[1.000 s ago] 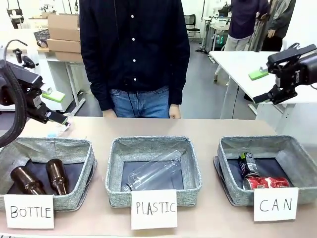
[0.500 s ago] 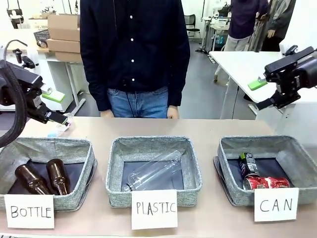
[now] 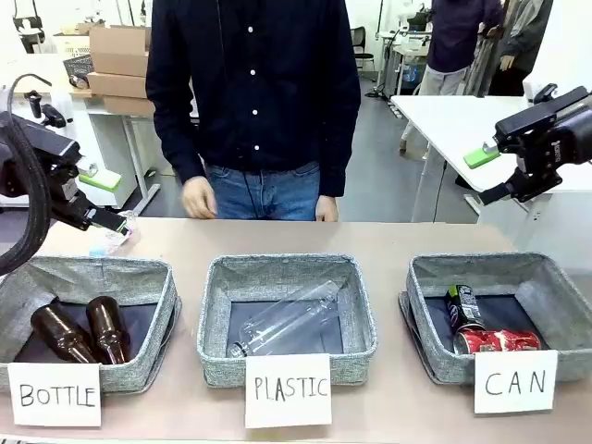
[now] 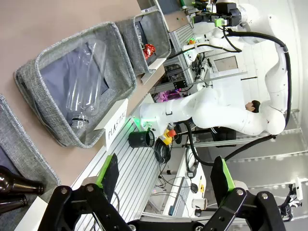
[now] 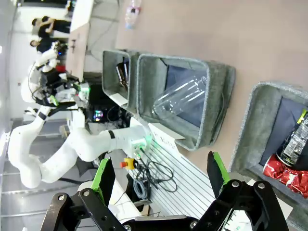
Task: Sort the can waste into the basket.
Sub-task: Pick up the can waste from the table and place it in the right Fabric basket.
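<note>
The grey woven basket [image 3: 481, 265] with the "CAN" card [image 3: 515, 381] stands at the table's front right. Inside it lie a red can [image 3: 499, 340] and, just behind it, a black can [image 3: 461, 305]. My right gripper [image 3: 487, 172] hangs open and empty above and behind that basket, off the table's far right corner. In the right wrist view the same basket [image 5: 257, 113] lies to the right of its fingers, with the red can [image 5: 288, 175] and black can [image 5: 298, 139] inside. My left gripper [image 3: 102, 198] is open and empty at the far left; its wrist view also catches the red can [image 4: 148, 49].
A "PLASTIC" basket [image 3: 287, 268] in the middle holds a clear bottle [image 3: 291, 319]. The "BOTTLE" basket [image 3: 92, 270] at left holds two brown bottles [image 3: 106, 328]. A person [image 3: 254, 92] stands at the far edge, one hand [image 3: 199, 198] near the table. A crumpled clear bottle [image 3: 111, 239] lies far left.
My right gripper has sunk slightly and shifted left. The person's hand on the picture's left has swung forward into view. The cans and baskets have stayed put.
</note>
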Controlling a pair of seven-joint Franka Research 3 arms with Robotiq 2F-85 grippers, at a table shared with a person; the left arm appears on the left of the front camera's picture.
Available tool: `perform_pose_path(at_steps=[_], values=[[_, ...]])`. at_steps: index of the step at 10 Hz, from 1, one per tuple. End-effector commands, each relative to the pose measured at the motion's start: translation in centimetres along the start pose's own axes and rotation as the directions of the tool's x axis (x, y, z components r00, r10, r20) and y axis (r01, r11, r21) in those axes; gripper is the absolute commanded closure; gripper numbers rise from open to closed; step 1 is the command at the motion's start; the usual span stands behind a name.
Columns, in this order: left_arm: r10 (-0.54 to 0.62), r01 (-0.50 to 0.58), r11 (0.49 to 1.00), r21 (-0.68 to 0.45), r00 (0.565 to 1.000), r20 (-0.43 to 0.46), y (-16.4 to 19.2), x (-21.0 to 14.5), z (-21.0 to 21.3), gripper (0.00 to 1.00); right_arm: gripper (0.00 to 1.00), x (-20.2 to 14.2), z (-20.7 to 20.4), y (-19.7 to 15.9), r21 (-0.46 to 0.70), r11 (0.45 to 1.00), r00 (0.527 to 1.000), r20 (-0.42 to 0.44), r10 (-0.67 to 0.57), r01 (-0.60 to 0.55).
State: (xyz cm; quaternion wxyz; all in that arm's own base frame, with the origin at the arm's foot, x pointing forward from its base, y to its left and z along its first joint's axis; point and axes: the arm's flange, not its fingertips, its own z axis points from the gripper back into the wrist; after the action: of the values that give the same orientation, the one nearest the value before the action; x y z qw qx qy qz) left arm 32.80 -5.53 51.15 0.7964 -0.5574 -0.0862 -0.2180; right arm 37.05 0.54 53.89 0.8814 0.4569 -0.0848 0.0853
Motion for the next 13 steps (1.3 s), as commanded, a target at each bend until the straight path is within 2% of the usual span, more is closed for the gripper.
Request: perform_pose_path(at_steps=[1, 13], values=[[-0.011, 0.011, 1.000, -0.002, 1.000, -0.009, -0.07, -0.22, 0.28, 0.00, 0.00, -0.04, 0.12, -0.18, -0.006, 1.000, 1.000, 0.010, 0.027, -0.027], [-0.011, 0.011, 1.000, -0.002, 1.000, -0.009, -0.07, -0.22, 0.28, 0.00, 0.00, -0.04, 0.12, -0.18, -0.006, 1.000, 1.000, 0.010, 0.027, -0.027]])
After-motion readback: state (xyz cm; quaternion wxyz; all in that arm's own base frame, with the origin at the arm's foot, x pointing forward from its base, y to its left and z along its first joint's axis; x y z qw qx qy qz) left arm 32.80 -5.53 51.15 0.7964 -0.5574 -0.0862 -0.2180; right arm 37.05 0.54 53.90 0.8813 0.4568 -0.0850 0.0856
